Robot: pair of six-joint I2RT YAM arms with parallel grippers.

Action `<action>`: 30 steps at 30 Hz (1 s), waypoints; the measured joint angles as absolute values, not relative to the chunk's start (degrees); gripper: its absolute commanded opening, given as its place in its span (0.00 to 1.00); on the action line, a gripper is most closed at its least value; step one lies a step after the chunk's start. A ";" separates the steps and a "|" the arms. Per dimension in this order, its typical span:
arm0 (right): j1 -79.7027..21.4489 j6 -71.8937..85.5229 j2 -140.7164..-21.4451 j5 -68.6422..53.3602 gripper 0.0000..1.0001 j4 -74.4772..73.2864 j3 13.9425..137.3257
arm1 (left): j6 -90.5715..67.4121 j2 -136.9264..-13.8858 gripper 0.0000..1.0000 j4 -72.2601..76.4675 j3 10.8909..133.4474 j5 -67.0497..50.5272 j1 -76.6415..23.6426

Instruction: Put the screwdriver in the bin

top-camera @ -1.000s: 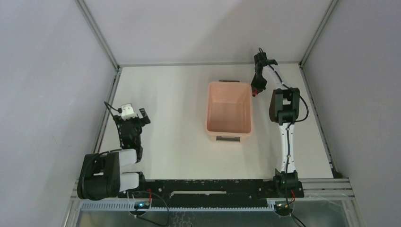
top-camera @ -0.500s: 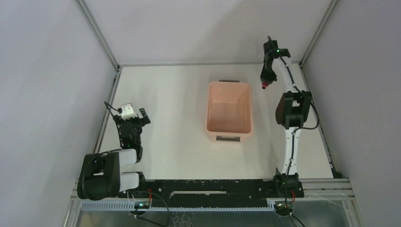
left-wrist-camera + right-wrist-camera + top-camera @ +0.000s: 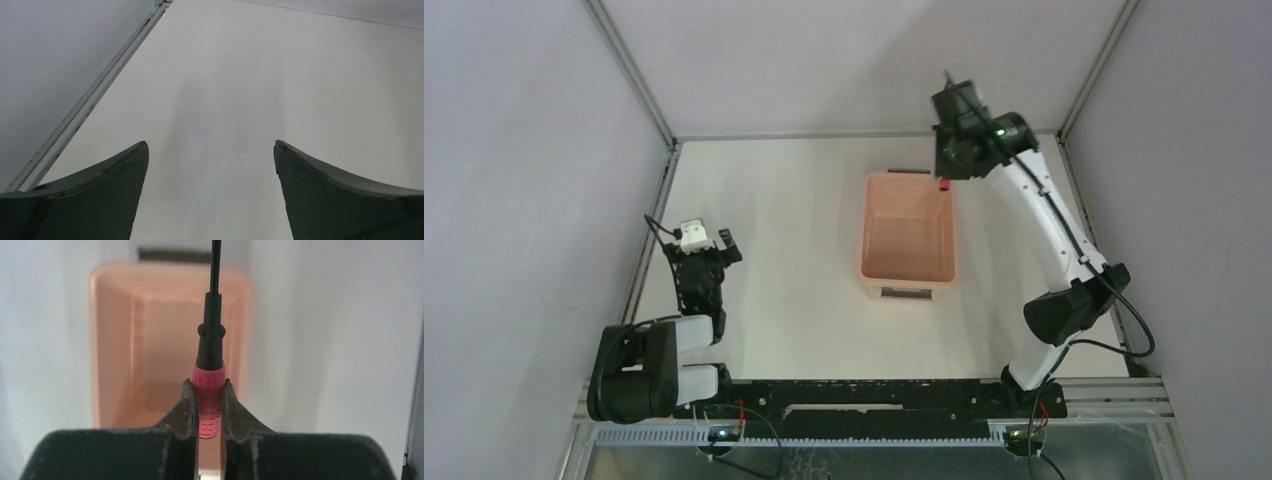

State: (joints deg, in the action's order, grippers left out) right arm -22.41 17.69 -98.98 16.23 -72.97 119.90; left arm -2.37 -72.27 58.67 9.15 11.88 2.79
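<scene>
Red-handled screwdriver is clamped by its handle in the right claw, whose fingers are narrow around it, above the upper right corner of the pink bin. The left claw is wide and holds nothing.

The red handle of the small black-shafted screwdriver is seen moulded with a matt grid of raised squares, its thin shaft smooth with a faint sheen. The rectangular pale salmon plastic bin is shown smooth-walled and softly glossy. The white table top is finished matt and even, and the dark grey-green fingers of the left gripper are seen as dull, faintly grainy plastic.
</scene>
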 measured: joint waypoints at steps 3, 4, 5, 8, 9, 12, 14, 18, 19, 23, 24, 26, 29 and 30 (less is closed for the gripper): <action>-28.80 19.90 -98.35 16.97 0.07 -71.31 114.32 | -2.37 -72.27 1.00 58.67 9.15 11.88 2.79; -30.30 20.93 -98.43 17.15 0.07 -70.32 111.74 | -2.37 -72.27 1.00 58.67 9.15 11.88 2.79; -31.48 22.00 -98.52 17.34 0.07 -69.34 108.99 | -2.37 -72.27 1.00 58.67 9.15 11.88 2.79; -33.95 25.43 -98.45 17.78 0.10 -65.01 99.68 | -2.35 -72.27 1.00 58.67 9.15 11.88 2.79; -34.63 26.55 -98.41 17.69 0.12 -63.07 96.27 | -2.37 -72.27 1.00 58.67 9.15 11.88 2.79; -36.34 29.61 -98.43 16.82 0.15 -56.69 85.43 | -2.37 -72.27 1.00 58.67 9.15 11.86 2.79; -36.86 30.70 -98.56 16.38 0.18 -53.67 81.45 | -2.37 -72.27 1.00 58.67 9.15 11.88 2.79; -37.21 32.40 -100.77 16.19 0.28 -47.99 78.83 | -2.37 -72.27 1.00 58.67 9.15 11.88 2.79; -37.21 32.80 -101.67 16.25 0.33 -46.65 78.70 | -2.37 -72.27 1.00 58.67 9.15 11.88 2.79; -37.01 34.15 -106.41 16.36 0.50 -41.82 78.32 | -2.37 -72.27 1.00 58.67 9.15 11.88 2.79; -36.86 34.26 -107.31 16.32 0.55 -41.19 78.17 | -2.37 -72.27 1.00 58.67 9.15 11.88 2.79; -36.80 34.39 -108.51 16.23 0.60 -40.32 77.67 | -2.37 -72.27 1.00 58.67 9.15 11.88 2.79; -36.77 34.61 -108.29 16.49 0.64 -40.05 77.36 | -2.37 -72.27 1.00 58.67 9.15 11.88 2.79; -36.77 34.54 -107.87 16.67 0.65 -39.97 77.34 | -2.37 -72.27 1.00 58.67 9.15 11.88 2.79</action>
State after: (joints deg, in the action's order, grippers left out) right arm -36.77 34.54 -107.87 16.67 -39.97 77.34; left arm -2.37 -72.27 58.67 9.15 11.88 2.79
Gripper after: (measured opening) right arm 0.624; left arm 0.996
